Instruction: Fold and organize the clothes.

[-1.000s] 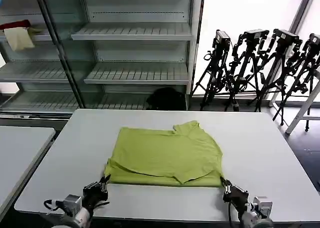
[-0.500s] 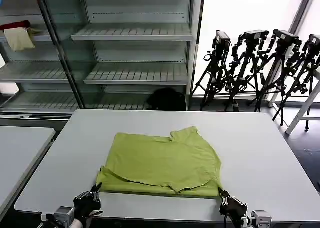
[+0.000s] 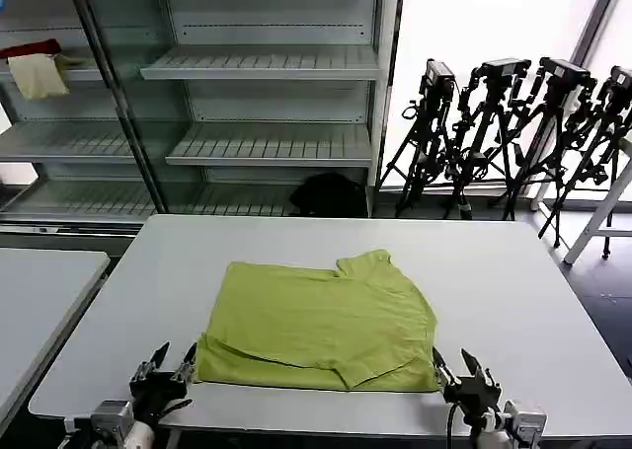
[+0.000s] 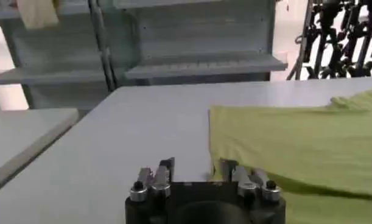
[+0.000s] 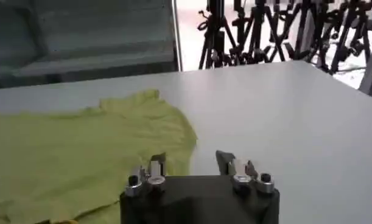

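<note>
The lime-green t-shirt, the clothes [image 3: 321, 321], lies folded into a rough rectangle on the white table [image 3: 504, 271], with a sleeve poking out at its far right. My left gripper [image 3: 168, 363] is open just off the shirt's near left corner, touching nothing. In the left wrist view the left gripper [image 4: 195, 169] has the clothes [image 4: 295, 140] edge beside one finger. My right gripper [image 3: 464, 365] is open at the near right corner. The right wrist view has the right gripper [image 5: 190, 161] straddling the hem of the clothes [image 5: 70, 146] without holding it.
The table's near edge runs just under both grippers. A second table [image 3: 39, 291] stands to the left. Behind are metal shelves [image 3: 267, 143] holding red and cream cloths [image 3: 38, 66], and a row of black tripods [image 3: 513, 133] at back right.
Both grippers drew the shirt's near edge toward the table front, then opened and let go of the corners. The shirt now lies flat and released.
</note>
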